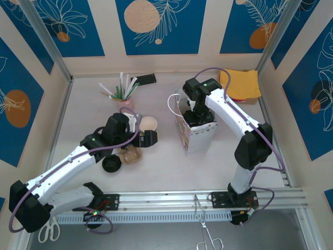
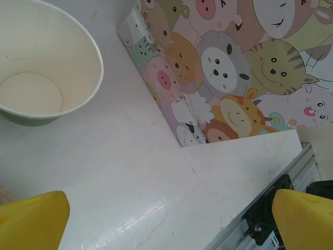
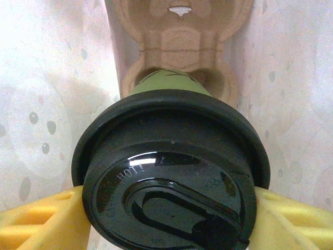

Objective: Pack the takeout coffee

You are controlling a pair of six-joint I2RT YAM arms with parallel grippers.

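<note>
One lidded cup [image 3: 171,172] clamped by right gripper [image 3: 166,219] inside bag [image 1: 199,139]; next seat it in carrier [image 3: 179,31], release. Left gripper [image 2: 169,219] open.

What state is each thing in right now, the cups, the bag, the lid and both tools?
Green paper cup with black plastic lid: lidded, upright, gripped inside the bag.
Cartoon-animal paper bag: standing, top open.
Brown moulded pulp carrier: at the bag's bottom, below the cup.
Second green paper cup: unlidded, empty, on the table.
Loose black round lid: lying on the table.
Left tool: open, empty.
Right tool: shut on the lidded cup.
</note>
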